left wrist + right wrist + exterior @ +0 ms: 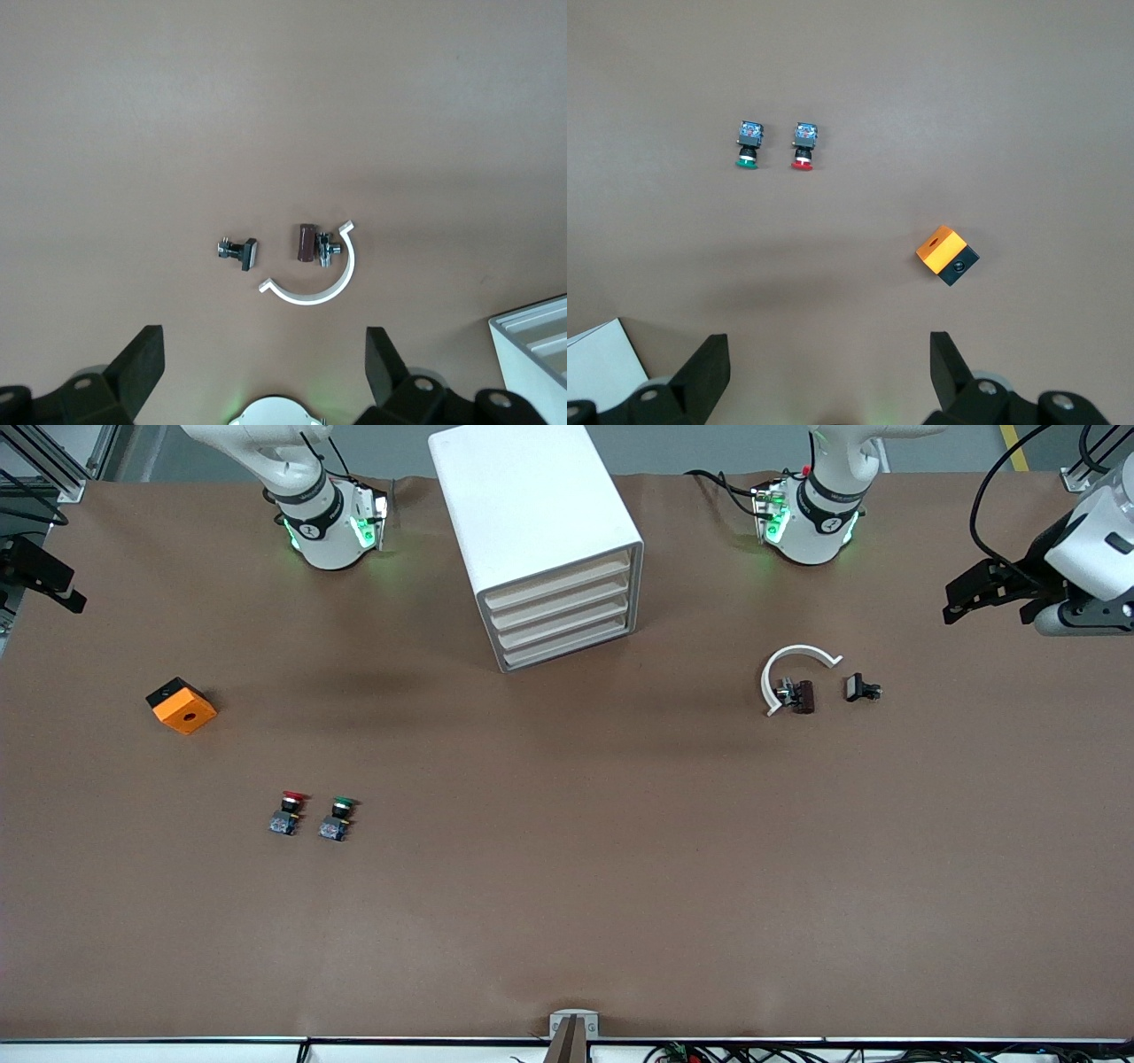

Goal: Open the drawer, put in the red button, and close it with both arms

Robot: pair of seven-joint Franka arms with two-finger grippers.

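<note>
1. You have the white cabinet at the robots' edge of the table, between the two arm bases, with all four drawer fronts flush; the top drawer is shut.
2. Your red button lies on the brown table, toward the right arm's end and nearer to the front camera than the cabinet. The green button lies just beside it, apart from it, on the side toward the cabinet.
3. An orange block with a black side sits farther from the front camera than the buttons, closer to the right arm's end.
4. Toward the left arm's end you see a white curved clip with a small dark brown part inside its arc, and a small black part near it.
5. Your left gripper hangs released, fingers spread wide, over the table near the clip.
6. Your right gripper hangs released too, fingers spread, over bare table between the cabinet and the orange block.
</note>
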